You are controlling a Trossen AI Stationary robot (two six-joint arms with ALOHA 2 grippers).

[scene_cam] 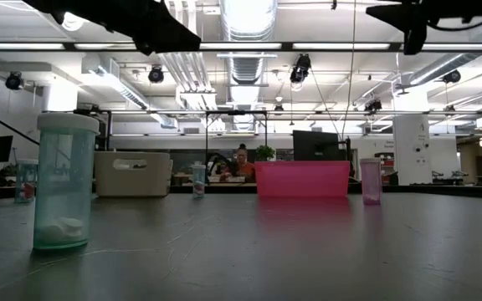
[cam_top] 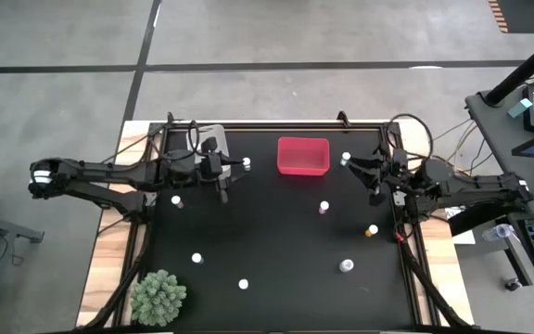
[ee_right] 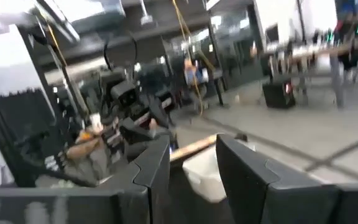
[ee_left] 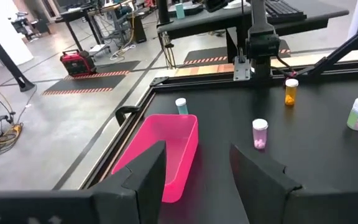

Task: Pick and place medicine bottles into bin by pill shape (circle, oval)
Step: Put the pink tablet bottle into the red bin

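Black mat, bottles scattered upright. Left gripper (cam_top: 223, 192) raised near the clear bin (cam_top: 208, 139) at the far-left corner, jaws apart, nothing between them. White-capped bottles (cam_top: 197, 258) sit near the plant (cam_top: 158, 297). Red bin (cam_top: 302, 155) far centre. Right gripper (cam_top: 375, 193) raised near an orange bottle (cam_top: 372, 230), jaws apart, empty.
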